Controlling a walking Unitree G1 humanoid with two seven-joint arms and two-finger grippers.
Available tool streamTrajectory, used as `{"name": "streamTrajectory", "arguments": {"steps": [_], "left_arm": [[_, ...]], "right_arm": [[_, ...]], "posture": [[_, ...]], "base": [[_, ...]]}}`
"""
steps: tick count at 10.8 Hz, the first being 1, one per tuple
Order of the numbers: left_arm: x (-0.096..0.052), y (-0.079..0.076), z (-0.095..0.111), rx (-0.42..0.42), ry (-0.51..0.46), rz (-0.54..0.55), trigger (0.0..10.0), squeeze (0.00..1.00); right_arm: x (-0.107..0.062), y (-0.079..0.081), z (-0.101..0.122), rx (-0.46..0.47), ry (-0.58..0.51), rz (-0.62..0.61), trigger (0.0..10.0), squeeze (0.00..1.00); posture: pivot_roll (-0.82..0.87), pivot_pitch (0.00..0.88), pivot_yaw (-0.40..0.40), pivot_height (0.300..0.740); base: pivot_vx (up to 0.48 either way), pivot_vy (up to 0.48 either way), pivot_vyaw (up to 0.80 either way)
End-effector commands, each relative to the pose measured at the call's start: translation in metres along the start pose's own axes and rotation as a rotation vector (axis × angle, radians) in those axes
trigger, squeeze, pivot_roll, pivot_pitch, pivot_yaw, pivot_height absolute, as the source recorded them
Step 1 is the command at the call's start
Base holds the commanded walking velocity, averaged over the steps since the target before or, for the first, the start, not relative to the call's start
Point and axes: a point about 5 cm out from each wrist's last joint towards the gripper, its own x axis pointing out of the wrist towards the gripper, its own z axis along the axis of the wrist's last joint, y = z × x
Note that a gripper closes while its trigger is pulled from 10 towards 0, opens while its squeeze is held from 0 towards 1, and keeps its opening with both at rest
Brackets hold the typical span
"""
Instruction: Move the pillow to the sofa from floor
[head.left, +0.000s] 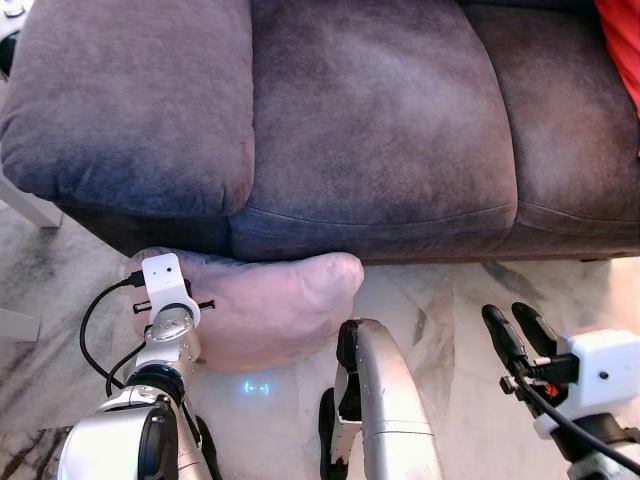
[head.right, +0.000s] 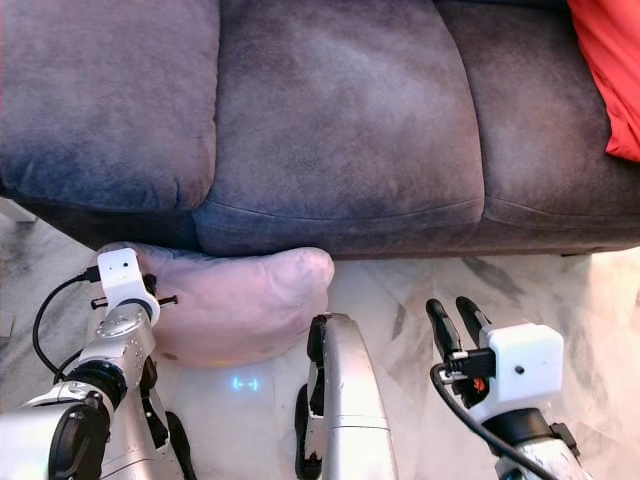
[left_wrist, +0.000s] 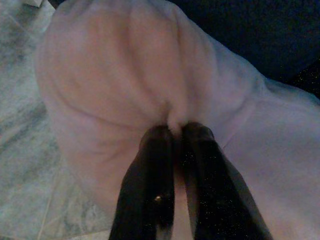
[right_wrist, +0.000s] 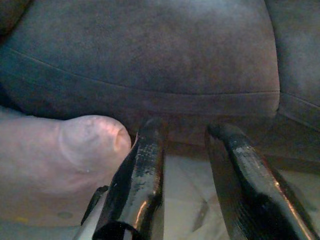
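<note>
Your pale pink pillow lies on the marble-patterned floor, pressed up against the base of the dark grey sofa, below the seam between its left and middle seat cushions; part of the pillow's upper edge tucks under the sofa's front overhang. Your left gripper is at the pillow's left end: in the left wrist view the jaws are clenched together on a small pinch of the pillow's fabric, with creases radiating out from the pinch point. In the head views that arm's white wrist block sits over the pillow's left end, a black cable looping off to its side. Your right gripper hangs over bare floor to the right of the pillow and well apart from it, jaws released with a clear gap between the two black fingers, pointing toward the sofa front and holding nothing. The right wrist view shows the pillow's rounded right end beyond one finger, not touching it. A red cushion rests at the sofa's far right edge. A small blue light spot shows on the floor just in front of the pillow.
</note>
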Motion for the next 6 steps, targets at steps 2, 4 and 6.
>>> {"name": "streamTrajectory", "arguments": {"steps": [2, 4, 6], "left_arm": [[-0.005, 0.002, -0.022, 0.022, 0.065, -0.003, 0.0, 0.00], [-0.007, 0.002, -0.024, 0.033, 0.060, -0.013, 0.0, 0.00], [-0.007, 0.004, -0.024, 0.034, 0.052, -0.012, 0.0, 0.00]], "right_arm": [[0.000, -0.004, -0.008, -0.008, 0.030, -0.026, 10.0, 0.00], [0.007, -0.006, -0.010, -0.008, 0.021, -0.032, 10.0, 0.00], [0.012, -0.005, -0.011, -0.007, 0.012, -0.031, 10.0, 0.00]], "posture": [[-0.14, 0.283, -0.167, 0.506], [-0.13, 0.268, -0.160, 0.506], [-0.12, 0.253, -0.158, 0.506]], "base": [[0.000, 0.000, 0.00], [0.000, 0.000, 0.00], [0.000, 0.000, 0.00]]}}
